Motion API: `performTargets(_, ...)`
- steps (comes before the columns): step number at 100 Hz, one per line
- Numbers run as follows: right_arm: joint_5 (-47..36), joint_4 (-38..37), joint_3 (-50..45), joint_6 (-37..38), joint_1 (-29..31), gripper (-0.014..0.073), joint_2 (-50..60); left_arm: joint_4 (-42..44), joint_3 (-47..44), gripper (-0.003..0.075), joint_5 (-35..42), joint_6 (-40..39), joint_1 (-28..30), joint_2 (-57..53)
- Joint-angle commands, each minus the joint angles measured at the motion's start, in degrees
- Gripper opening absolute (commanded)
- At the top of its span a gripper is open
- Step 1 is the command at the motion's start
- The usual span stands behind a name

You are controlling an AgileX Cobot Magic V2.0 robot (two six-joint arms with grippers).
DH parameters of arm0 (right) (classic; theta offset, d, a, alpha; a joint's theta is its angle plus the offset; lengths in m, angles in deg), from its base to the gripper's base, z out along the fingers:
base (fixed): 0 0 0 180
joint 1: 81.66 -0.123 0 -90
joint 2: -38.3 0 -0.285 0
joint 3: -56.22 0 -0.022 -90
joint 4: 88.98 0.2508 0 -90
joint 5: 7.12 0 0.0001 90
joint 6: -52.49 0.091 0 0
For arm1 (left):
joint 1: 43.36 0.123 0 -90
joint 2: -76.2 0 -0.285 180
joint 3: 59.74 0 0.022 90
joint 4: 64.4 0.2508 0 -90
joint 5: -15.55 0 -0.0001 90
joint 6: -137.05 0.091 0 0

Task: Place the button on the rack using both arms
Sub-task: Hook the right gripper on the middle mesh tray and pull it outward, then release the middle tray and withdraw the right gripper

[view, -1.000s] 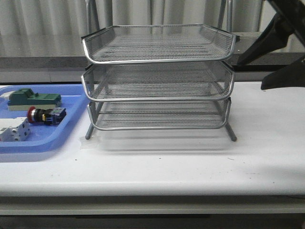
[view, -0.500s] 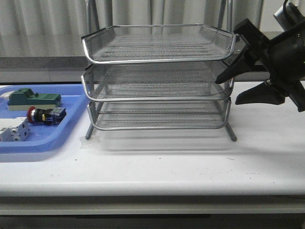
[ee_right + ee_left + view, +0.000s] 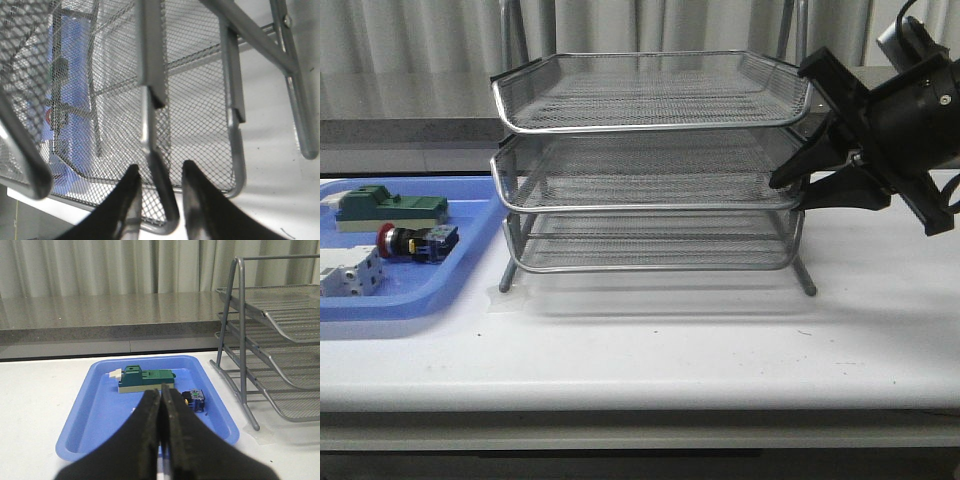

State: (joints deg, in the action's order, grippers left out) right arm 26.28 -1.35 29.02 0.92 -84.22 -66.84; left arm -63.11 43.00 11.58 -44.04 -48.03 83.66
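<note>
The button (image 3: 415,241), red-headed with a black body and blue rear block, lies in the blue tray (image 3: 410,300) at the left. In the left wrist view the button (image 3: 194,400) is half hidden behind my left gripper (image 3: 161,390), which is shut with nothing in it and hovers over the near part of the tray (image 3: 100,410). This gripper is not in the front view. The silver three-tier rack (image 3: 650,120) stands mid-table. My right gripper (image 3: 790,192) is at its right side, open. Its fingers (image 3: 130,200) straddle a tray's rim wire (image 3: 160,190) without touching it.
A green block (image 3: 390,207) and a white block (image 3: 348,272) share the blue tray with the button. The rack's legs (image 3: 807,278) rest on the white tabletop. A grey ledge and curtain run behind the table.
The right arm has come down and leftward from the upper right corner to the rack's right side, its fingers now around the tray rim. The button and blocks have not moved.
</note>
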Motion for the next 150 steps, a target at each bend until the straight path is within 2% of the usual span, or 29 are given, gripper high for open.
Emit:
performTargets(1,3.1,2.0,1.8,-1.0,0.3,0.0134,2.1,0.0,-2.7,-0.0020,4.7,-0.6,0.2,-1.7)
performTargets(15,3.6,1.9,1.7,-1.0,0.3,-0.0001,2.1,0.0,-2.7,-0.0020,4.7,-0.6,0.2,-1.7)
performTargets(22,3.7,1.5,1.6,-1.0,0.3,-0.0038,2.1,0.0,-2.7,-0.0020,4.7,-0.6,0.2,-1.7)
performTargets(56,4.5,-4.9,-4.2,-1.0,0.3,-0.0041,3.1,0.0,-2.7,-0.0020,4.7,-0.6,0.2,-1.7)
performTargets(87,-0.3,-7.1,-16.8,-1.0,0.3,-0.0041,13.5,0.0,-2.7,-0.0020,4.7,-0.6,0.2,-1.7)
performTargets(107,-1.1,-7.1,-21.3,-1.0,0.3,-0.0032,19.0,0.0,-2.7,-0.0020,4.7,-0.6,0.2,-1.7)
performTargets(121,-3.0,-7.1,-21.6,-1.0,0.3,0.0052,20.7,0.0,-2.7,-0.0020,4.7,-0.6,0.2,-1.7)
performTargets(143,-3.9,-7.7,-21.6,-1.1,0.3,0.0388,23.2,0.0,-2.7,-0.0020,4.7,-0.6,0.2,-1.7)
performTargets(150,-3.9,-8.8,-21.6,-1.1,0.3,0.0435,25.0,0.0,-2.7,-0.0020,4.7,-0.6,0.2,-1.7)
